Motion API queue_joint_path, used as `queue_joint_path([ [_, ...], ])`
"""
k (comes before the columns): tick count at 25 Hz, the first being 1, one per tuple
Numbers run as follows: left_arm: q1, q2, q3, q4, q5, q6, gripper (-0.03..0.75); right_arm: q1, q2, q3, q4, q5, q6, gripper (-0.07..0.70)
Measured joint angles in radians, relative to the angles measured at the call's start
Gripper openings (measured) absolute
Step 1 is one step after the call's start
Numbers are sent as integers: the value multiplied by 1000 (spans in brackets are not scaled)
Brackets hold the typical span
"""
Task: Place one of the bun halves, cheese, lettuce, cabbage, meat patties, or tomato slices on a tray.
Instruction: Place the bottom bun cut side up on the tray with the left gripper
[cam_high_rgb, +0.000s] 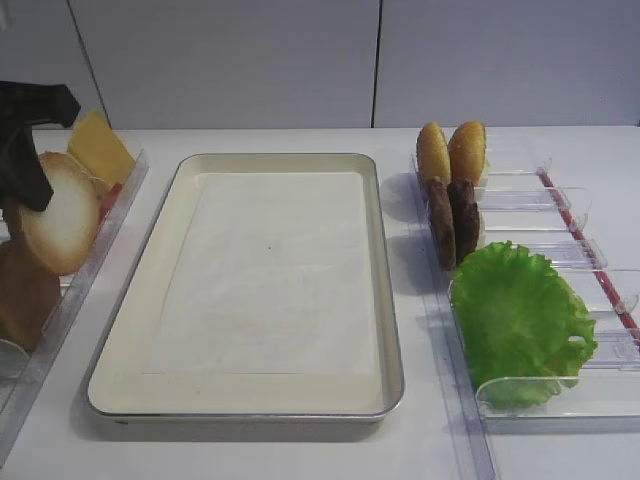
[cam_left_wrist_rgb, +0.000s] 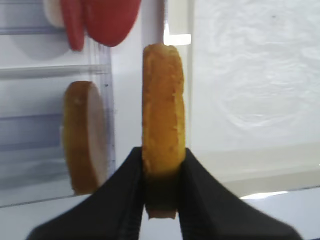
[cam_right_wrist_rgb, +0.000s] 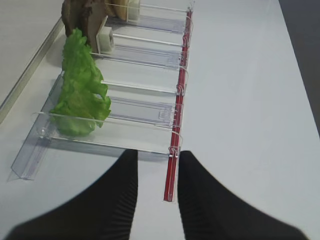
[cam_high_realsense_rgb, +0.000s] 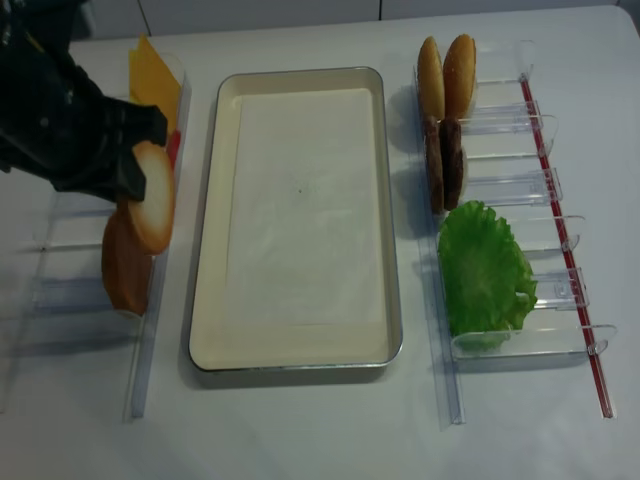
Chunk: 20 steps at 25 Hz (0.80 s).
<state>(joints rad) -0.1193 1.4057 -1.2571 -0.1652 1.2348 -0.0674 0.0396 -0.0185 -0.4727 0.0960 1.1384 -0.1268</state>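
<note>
The left fingers (cam_left_wrist_rgb: 162, 190) are clamped on the bun (cam_left_wrist_rgb: 163, 120), lifted edge-up over the left rack (cam_high_rgb: 75, 290) — carry step. Next: swing right over the tray (cam_high_rgb: 385, 330), lower, release. The right fingers (cam_right_wrist_rgb: 157, 182) idle apart, holding nothing.

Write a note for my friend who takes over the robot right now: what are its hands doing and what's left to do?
Left hand: shut on the bun half, held on edge above the left rack, beside the tray.
Right hand: open, holding nothing, over the table by the right rack.
Lettuce and meat patties sit in the right rack; cheese sits in the left one.
Done: bun half grasped and lifted.
Left: carry it over the tray, which holds no food yet, and set it down.
</note>
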Motion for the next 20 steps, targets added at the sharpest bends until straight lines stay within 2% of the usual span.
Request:
queue_joint_path([
  [10,0,-31,5,-365,2,177,124,0,0,0,0,0,0,249],
  [16,0,-31,112,-496,-2,269,123,0,0,0,0,0,0,249],
  [20,0,-24,201,-631,-9,372,123,0,0,0,-1,0,0,249],
])
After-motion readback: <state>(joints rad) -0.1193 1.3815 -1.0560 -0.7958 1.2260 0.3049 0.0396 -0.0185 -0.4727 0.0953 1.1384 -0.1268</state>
